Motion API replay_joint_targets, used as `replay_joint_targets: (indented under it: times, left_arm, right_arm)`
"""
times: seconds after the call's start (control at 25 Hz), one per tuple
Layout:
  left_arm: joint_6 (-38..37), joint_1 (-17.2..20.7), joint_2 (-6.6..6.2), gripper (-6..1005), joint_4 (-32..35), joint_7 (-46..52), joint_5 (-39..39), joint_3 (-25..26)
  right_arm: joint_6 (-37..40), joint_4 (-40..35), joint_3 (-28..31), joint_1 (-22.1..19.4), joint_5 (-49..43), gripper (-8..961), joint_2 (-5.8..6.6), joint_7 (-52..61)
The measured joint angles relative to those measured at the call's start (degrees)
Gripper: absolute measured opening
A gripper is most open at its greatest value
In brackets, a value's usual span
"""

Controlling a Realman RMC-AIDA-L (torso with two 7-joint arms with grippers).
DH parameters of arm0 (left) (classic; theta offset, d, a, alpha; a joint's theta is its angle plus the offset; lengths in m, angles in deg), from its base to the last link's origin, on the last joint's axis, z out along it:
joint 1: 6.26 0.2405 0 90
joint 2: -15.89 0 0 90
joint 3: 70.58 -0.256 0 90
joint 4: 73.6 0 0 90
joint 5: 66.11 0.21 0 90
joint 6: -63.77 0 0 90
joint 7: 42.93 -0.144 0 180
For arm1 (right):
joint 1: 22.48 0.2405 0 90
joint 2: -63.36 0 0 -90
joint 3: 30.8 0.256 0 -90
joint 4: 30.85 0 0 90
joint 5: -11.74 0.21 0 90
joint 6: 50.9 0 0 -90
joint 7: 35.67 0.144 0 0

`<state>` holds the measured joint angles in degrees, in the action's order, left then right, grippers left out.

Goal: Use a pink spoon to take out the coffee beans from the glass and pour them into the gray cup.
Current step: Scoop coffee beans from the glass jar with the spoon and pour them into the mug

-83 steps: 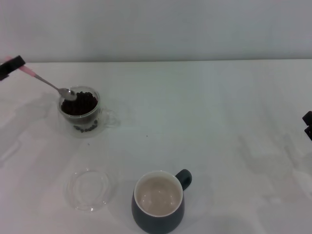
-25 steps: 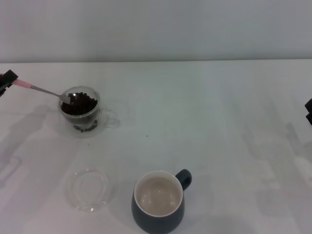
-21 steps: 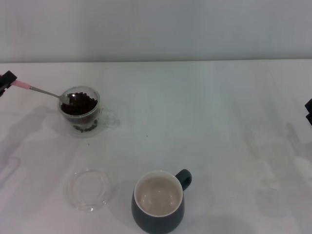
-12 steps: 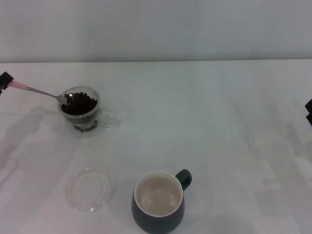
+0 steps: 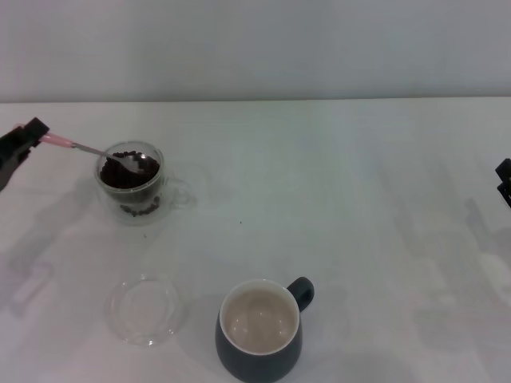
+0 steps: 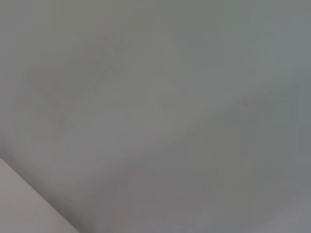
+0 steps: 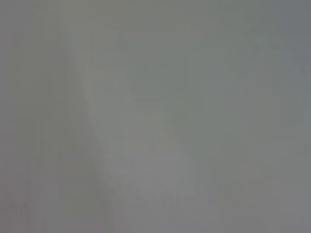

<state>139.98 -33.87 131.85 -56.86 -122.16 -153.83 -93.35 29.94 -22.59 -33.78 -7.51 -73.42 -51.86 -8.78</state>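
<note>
Since a moment ago the left gripper (image 5: 30,136) has shifted inward, pinching the pink spoon (image 5: 88,150); its bowl now lies on the coffee beans (image 5: 128,171) inside the glass (image 5: 136,191); the gray cup (image 5: 259,331) stands nearer, well apart; the right gripper (image 5: 504,185) waits at the right edge, its state I cannot tell.

Looks like lab/test setup; bare white table (image 5: 359,199) w/ plain gray wall (image 5: 255,48).
</note>
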Motion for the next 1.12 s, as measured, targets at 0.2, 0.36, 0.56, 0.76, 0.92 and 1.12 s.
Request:
replay_joint_targets:
  times: [0.2,0.36,0.56,0.76,0.92,1.12]
  left_arm:
    - [4.7,1.5,-0.01,131,-1.4,0.3,0.5,-0.1]
    - [8.1,2.8,0.33,132,-1.5,0.9,2.0,-0.2]
    - [12.6,4.8,1.66,132,-1.4,0.8,3.6,-0.2]
    - [15.3,4.9,2.16,132,-1.2,-0.6,8.1,-0.2]
    - [17.4,4.2,2.34,132,-1.2,-3.2,11.1,-0.2]
    - [18.6,2.3,2.39,132,-1.1,-5.9,14.4,-0.5]
  right_arm:
    - [0.0,0.0,0.0,0.7,-0.2,704,0.00,-0.1]
    - [0.0,0.0,0.0,1.9,-0.3,704,0.00,-0.1]
    - [-0.1,-0.1,-0.4,3.4,-0.5,705,0.00,-0.2]
    - [-0.2,0.3,-0.6,4.4,-0.7,705,-0.01,-0.2]
    - [-0.2,0.9,-0.7,4.8,-0.8,705,-0.08,-0.2]
    - [0.1,1.3,-0.7,4.7,-0.8,705,-0.09,0.0]
